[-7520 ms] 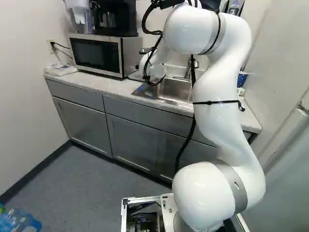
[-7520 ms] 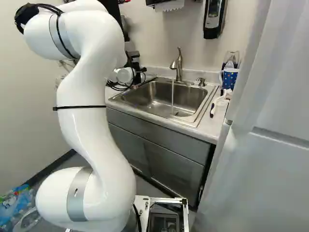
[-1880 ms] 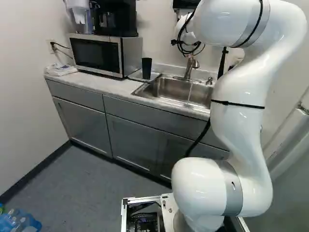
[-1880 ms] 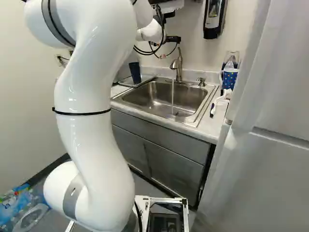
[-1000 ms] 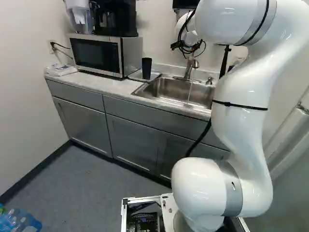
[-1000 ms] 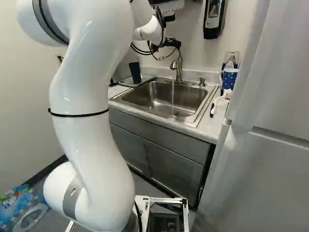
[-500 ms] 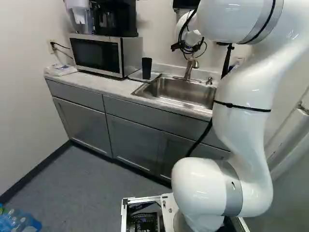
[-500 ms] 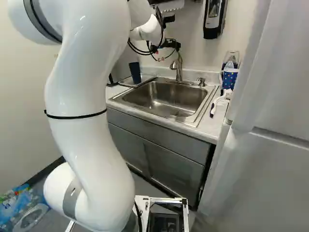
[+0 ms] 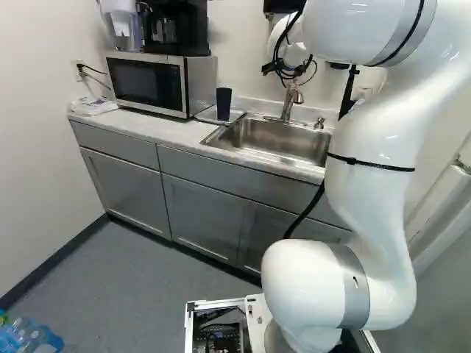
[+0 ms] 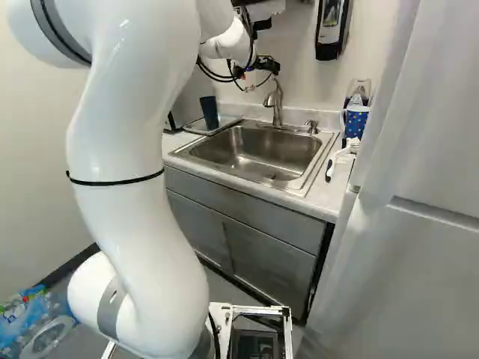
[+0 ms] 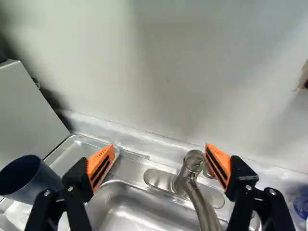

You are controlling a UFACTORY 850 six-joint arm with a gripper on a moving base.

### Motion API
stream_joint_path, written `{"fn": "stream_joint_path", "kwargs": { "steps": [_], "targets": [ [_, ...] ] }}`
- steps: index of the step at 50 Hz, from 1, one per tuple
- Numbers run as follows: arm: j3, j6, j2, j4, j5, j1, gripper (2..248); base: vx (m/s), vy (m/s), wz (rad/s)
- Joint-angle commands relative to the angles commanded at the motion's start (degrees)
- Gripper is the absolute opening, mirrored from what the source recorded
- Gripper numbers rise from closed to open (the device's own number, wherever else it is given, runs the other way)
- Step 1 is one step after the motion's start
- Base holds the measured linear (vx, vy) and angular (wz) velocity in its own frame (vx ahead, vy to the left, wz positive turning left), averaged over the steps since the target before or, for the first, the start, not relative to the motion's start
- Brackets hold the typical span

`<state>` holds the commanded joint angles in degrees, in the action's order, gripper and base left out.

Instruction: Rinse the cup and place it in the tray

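In the right base view my gripper (image 10: 266,66) is at the top of the faucet (image 10: 275,105). The wrist view shows the gripper (image 11: 160,152) open, its orange pads wide apart with nothing gripped. The faucet's upper end (image 11: 194,161) lies low between the fingers, nearer one of them. A dark blue cup (image 9: 224,104) stands upright in the metal tray (image 9: 235,116) left of the sink (image 9: 280,140); the wrist view shows the cup's open mouth (image 11: 19,174) beside the other finger. No water stream falls from the spout.
A microwave (image 9: 149,82) stands beside the tray, with a coffee maker (image 9: 175,29) on top. Right of the sink are a soap pump (image 10: 311,126), a white-handled brush (image 10: 343,158) and a dotted blue cup (image 10: 355,122). A dispenser (image 10: 332,28) hangs on the wall; a white door (image 10: 404,224) flanks the counter.
Water ran from the faucet a second ago; that stream has stopped. My arm has shifted slightly, its gripper dropping and drawing back a little at the faucet's top. The cup and base have not moved.
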<state>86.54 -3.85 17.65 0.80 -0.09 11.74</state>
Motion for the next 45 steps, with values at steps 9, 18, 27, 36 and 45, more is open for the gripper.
{"fn": "stream_joint_path", "kwargs": {
  "steps": [9, 18, 27, 36, 45],
  "targets": [
    [-1.6, 0.0, -1.7, 0.0, 0.0, 1.0, 247, 0.000, 0.000, 0.000],
    [-3.8, 0.0, -3.6, 0.0, 0.0, 2.0, 247, 0.000, 0.000, 0.000],
    [-6.4, 0.0, -6.0, 0.0, -0.3, 2.7, 247, 0.000, 0.000, 0.000],
    [-9.1, 0.0, -8.5, 0.0, -0.3, 3.3, 247, 0.000, 0.000, 0.000],
    [-11.8, 0.0, -10.9, 0.0, -0.3, 3.9, 247, 0.000, 0.000, 0.000]
  ]
}}
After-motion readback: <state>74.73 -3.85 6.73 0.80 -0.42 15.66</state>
